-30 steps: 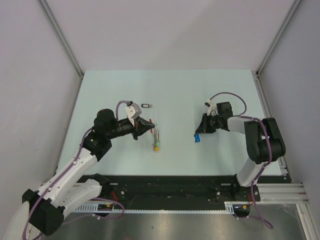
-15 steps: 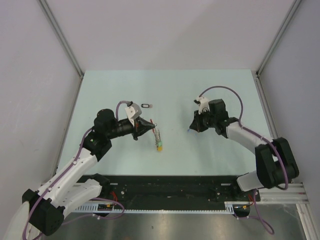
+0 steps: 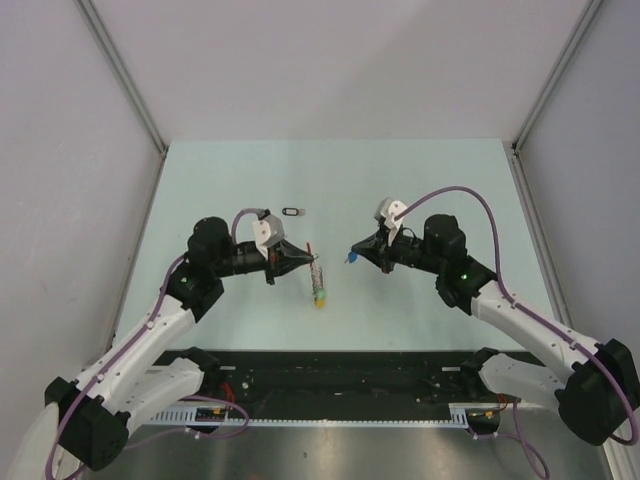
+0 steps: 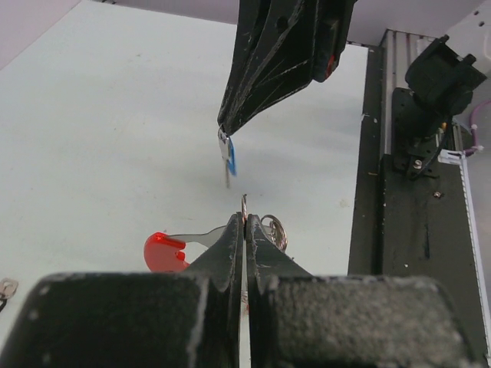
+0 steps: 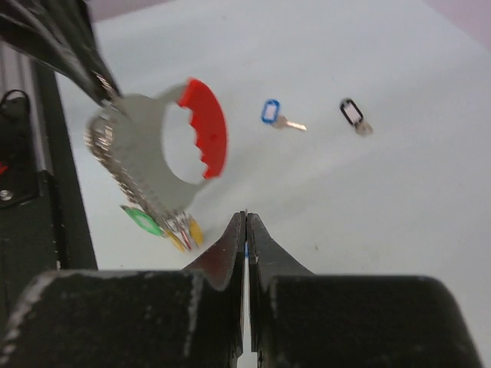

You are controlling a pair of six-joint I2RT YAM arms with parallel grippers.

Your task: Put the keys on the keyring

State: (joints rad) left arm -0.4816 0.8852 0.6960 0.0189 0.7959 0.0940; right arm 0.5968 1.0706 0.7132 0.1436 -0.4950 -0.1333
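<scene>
My left gripper (image 3: 303,259) (image 4: 244,220) is shut on the keyring (image 3: 317,278) (image 5: 149,165), pinching its thin metal ring. The red curved band (image 4: 163,251) (image 5: 208,127) sticks out sideways, and silver keys with green and yellow tags (image 5: 163,225) hang below. My right gripper (image 3: 352,254) (image 5: 245,218) is shut on a blue-tagged key (image 3: 349,259) (image 4: 229,157), which dangles from its tips a short way from the ring, not touching it. A second blue-tagged key (image 5: 278,115) and a black-tagged key (image 3: 292,211) (image 5: 353,113) lie on the table.
The pale table (image 3: 430,170) has grey walls on three sides. A black rail (image 3: 350,375) (image 4: 414,230) with the arm bases runs along the near edge. The two loose keys lie behind the left gripper.
The right arm has swung left from the right side of the table, carrying the blue-tagged key up close to the left gripper. The left gripper and keyring have barely moved.
</scene>
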